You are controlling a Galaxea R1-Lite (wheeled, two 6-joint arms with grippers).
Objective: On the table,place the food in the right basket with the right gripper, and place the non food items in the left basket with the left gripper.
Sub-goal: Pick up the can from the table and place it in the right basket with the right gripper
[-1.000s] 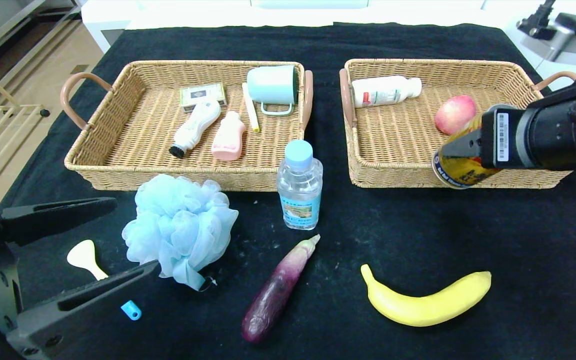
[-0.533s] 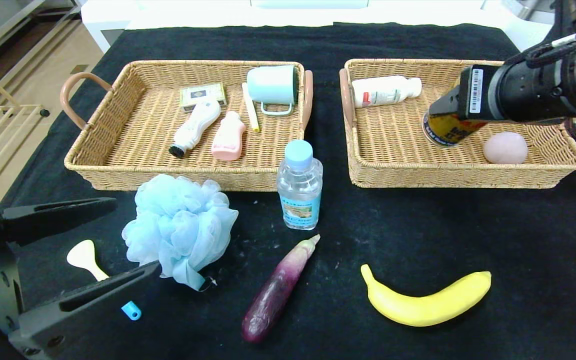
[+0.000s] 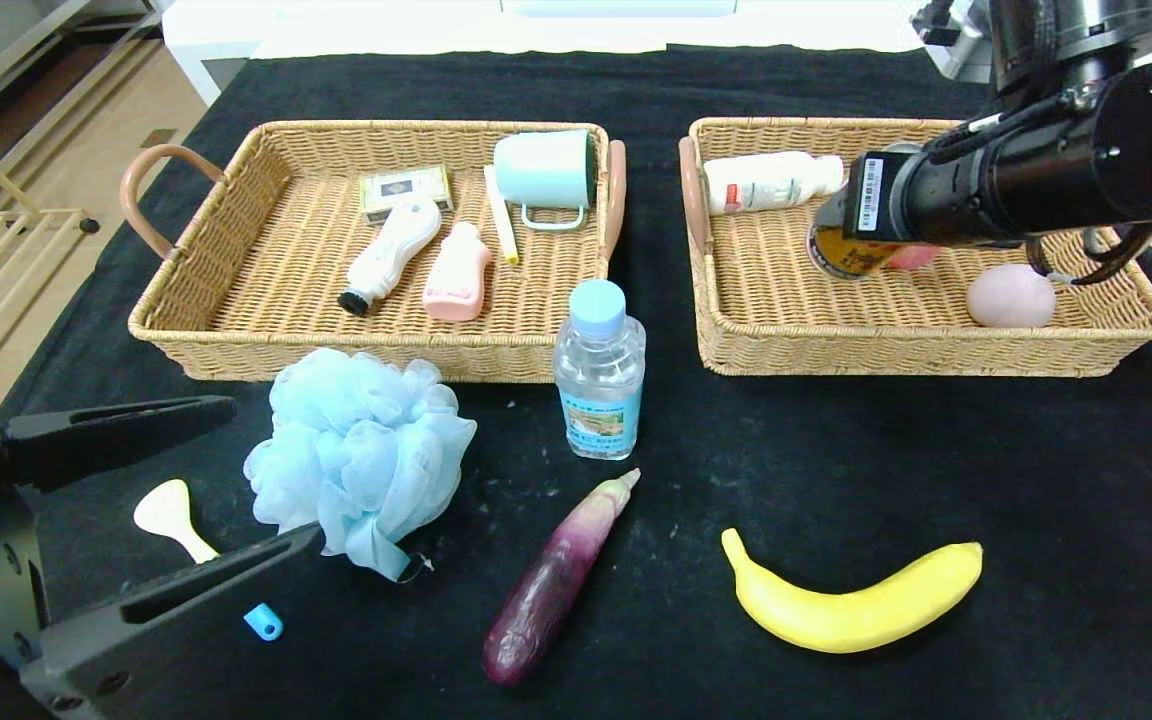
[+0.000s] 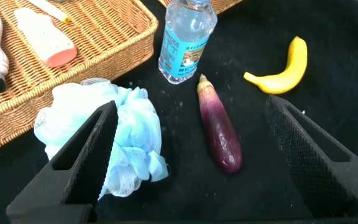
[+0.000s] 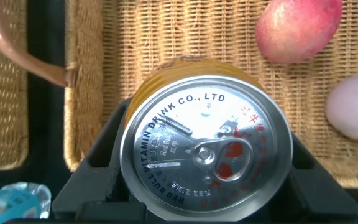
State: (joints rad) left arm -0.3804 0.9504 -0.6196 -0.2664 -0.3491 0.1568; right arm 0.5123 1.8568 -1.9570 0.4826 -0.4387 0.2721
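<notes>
Black-clothed surface [image 3: 836, 450], 2 wicker trays at the far side; left gripper [image 3: 151, 500] parked high at the near-left corner, fingers spread wide and holding nothing, pouf [image 3: 361, 455] and scoop [image 3: 171, 515] lying between them; bottle [image 3: 599, 372], eggplant [image 3: 556, 580], banana [image 3: 851, 605] loose mid-surface; right gripper [image 5: 204, 180] hangs over the right basket [image 3: 916, 350], fingers clamped either side of the gold can [image 5: 205, 155]. Step in hand: delivering the can. Next, likely: lower, release beside the peach [image 5: 298, 28].
</notes>
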